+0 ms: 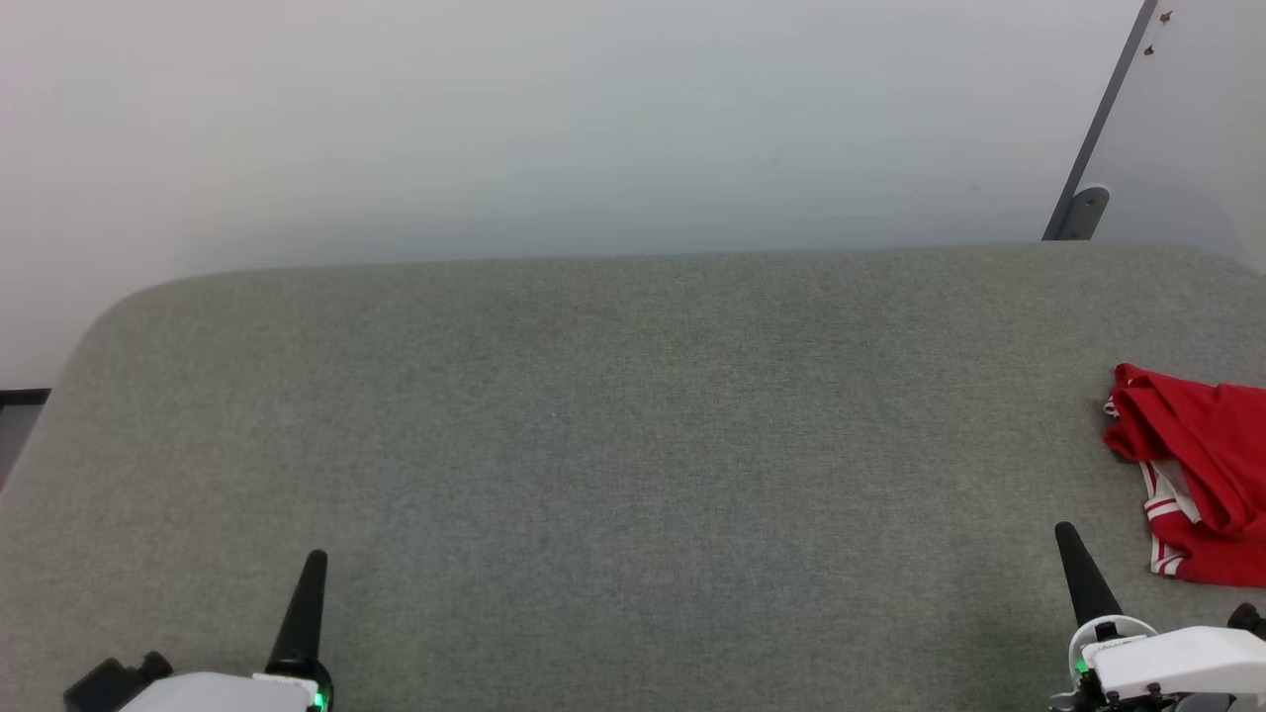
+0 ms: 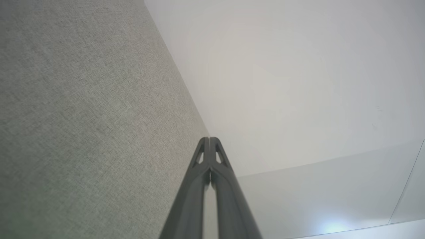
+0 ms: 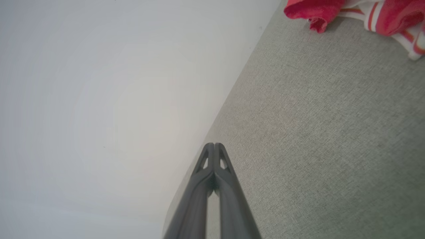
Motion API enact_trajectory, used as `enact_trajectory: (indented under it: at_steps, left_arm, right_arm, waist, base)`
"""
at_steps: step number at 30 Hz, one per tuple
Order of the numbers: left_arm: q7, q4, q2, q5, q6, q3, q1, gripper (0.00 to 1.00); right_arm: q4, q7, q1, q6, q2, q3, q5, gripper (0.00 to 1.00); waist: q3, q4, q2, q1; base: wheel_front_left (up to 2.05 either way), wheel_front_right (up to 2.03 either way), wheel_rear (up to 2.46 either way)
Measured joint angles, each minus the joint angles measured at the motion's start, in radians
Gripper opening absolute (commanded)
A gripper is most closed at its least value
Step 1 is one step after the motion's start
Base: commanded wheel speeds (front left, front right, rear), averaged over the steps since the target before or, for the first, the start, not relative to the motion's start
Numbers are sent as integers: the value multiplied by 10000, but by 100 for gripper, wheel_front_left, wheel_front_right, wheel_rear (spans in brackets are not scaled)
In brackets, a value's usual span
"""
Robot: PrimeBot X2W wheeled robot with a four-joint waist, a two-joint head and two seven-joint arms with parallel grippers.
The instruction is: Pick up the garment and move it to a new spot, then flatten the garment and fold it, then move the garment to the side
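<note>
Left claw (image 1: 315,564) and right claw (image 1: 1066,534) both closed, empty, above grey fabric surface (image 1: 633,415); crumpled red garment (image 1: 1202,465) near right claw

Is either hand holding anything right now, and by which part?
Nothing is held. The left hand and right hand are shut and empty; the red shirt lies bunched on the grey surface, untouched.

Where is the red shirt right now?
In the head view the red shirt lies bunched up on the grey table at the far right, just ahead of the right pincer and not touching it.
</note>
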Motion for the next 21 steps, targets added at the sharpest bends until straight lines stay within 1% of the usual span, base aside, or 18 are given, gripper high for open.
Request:
enact_trajectory:
  at_steps: [21]
  left_arm:
    - [497,142,-458,-1158,-2,144,-461,0]
  right_arm:
    - [-228,470,-160,0,167,-288,1778,0]
  waist:
    - [117,30,0,0]
  base:
    - [0,0,0]
